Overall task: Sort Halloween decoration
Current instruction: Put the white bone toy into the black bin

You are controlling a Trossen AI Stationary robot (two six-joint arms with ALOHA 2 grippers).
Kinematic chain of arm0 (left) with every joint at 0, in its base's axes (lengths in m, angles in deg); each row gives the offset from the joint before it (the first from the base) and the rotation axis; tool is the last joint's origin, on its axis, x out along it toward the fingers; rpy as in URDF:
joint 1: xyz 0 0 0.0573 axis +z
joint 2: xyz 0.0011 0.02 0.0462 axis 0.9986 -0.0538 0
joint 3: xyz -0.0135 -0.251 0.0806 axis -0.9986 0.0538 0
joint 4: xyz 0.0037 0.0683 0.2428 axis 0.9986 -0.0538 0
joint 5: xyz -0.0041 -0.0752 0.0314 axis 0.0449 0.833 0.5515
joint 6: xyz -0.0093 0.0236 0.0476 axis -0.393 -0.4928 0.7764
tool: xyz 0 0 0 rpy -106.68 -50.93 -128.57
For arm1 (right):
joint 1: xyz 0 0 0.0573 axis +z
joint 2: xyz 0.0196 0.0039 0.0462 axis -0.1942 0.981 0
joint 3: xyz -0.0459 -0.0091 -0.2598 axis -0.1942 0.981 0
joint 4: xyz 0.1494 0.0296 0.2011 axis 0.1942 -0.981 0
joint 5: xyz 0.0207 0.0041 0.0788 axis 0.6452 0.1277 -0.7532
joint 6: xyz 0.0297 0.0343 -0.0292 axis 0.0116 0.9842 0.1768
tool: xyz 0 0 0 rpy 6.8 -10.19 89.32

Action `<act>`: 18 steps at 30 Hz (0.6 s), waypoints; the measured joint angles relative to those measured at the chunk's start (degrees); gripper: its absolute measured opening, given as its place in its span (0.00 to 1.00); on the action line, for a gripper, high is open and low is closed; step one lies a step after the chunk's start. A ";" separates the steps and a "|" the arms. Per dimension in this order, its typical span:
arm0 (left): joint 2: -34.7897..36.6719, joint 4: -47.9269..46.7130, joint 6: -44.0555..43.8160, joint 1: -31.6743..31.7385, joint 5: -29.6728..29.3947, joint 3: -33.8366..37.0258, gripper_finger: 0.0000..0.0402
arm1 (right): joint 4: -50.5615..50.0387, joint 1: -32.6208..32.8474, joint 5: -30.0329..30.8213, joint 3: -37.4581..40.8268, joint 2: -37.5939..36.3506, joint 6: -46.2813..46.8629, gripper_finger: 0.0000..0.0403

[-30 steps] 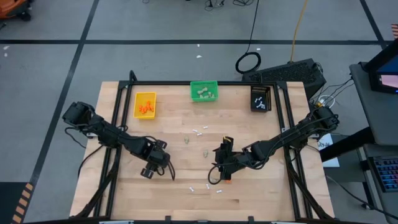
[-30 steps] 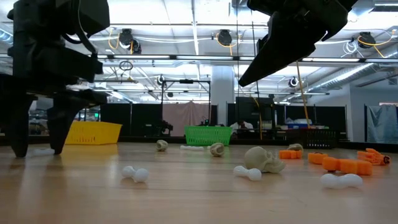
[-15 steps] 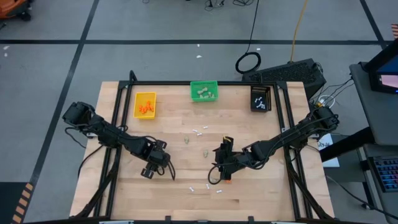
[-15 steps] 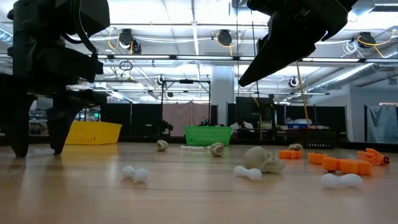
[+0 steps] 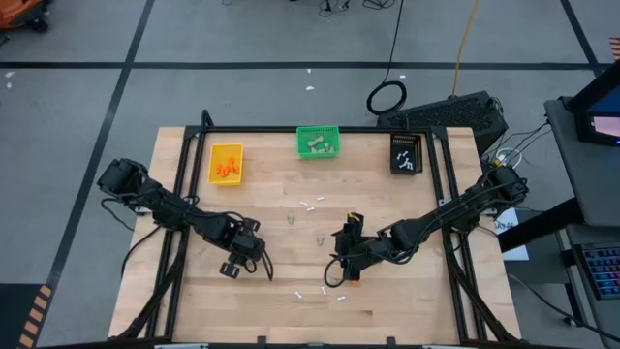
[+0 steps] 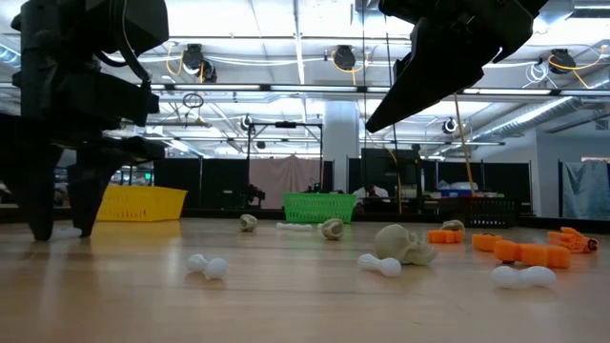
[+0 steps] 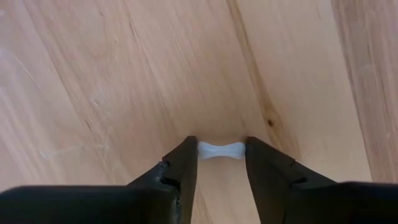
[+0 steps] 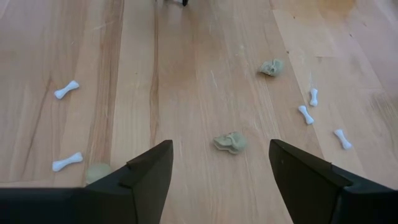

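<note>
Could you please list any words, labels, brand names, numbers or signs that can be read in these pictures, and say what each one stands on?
None: no readable text shows in any view.
The yellow bin, green bin and black bin carry no visible labels.
The screen beside the table is too small to read.

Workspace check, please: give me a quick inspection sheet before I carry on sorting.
Surface: wooden table, black frame.
Job's things: white bones, beige skulls and orange bits loose; some lie in the yellow bin, green bin and black bin.
Clutter: nothing seen.
Claws: left claw down on the table, fingers touching both ends of a white bone; right claw open above the middle.
Cables: a coiled cable on the floor.
Surroundings: open workshop floor.
</note>
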 joint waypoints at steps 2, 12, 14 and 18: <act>0.00 0.05 0.00 0.00 -0.02 0.00 0.29 | 0.00 0.00 0.01 0.00 0.00 0.01 0.62; 0.00 0.05 0.12 0.00 -0.02 0.02 0.26 | 0.00 0.00 0.00 0.00 0.00 0.00 0.62; 0.00 0.05 0.13 0.00 -0.06 0.02 0.25 | 0.00 0.00 0.00 0.00 0.00 0.01 0.62; 0.00 0.05 0.19 0.00 -0.31 0.02 0.25 | 0.00 0.00 -0.01 0.00 0.00 0.00 0.62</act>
